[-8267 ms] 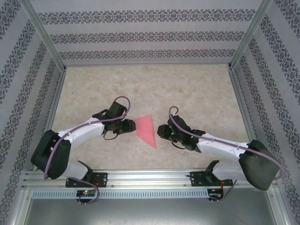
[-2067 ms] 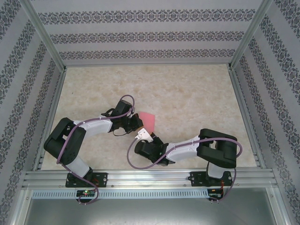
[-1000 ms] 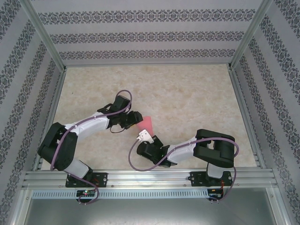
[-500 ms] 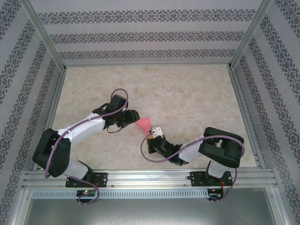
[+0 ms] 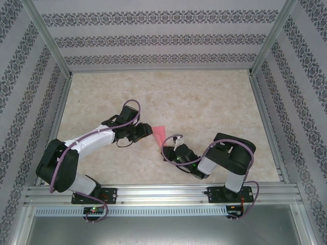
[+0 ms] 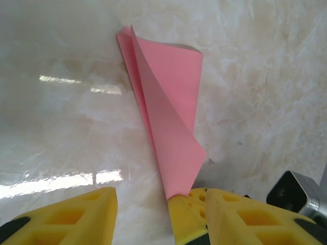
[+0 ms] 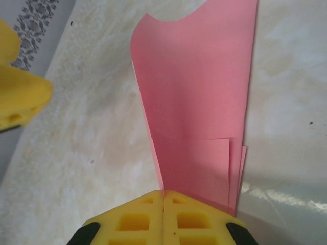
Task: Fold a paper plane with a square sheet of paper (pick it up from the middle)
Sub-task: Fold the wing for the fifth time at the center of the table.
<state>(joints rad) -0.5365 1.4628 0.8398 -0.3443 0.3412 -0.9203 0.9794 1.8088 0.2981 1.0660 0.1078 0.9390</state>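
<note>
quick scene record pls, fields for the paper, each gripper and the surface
paper plane: pink, partly folded, layered at the narrow end, wide end curling open
right gripper: shut on the paper plane's narrow end
left gripper: open, close to the paper, not clamping it
table: pale marbled top beneath the paper

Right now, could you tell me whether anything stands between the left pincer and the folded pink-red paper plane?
Nothing visible does. The wide end of the folded pink-red paper plane reaches toward the open left pincer over bare marble tabletop. The right pincer is shut on the same paper.
</note>
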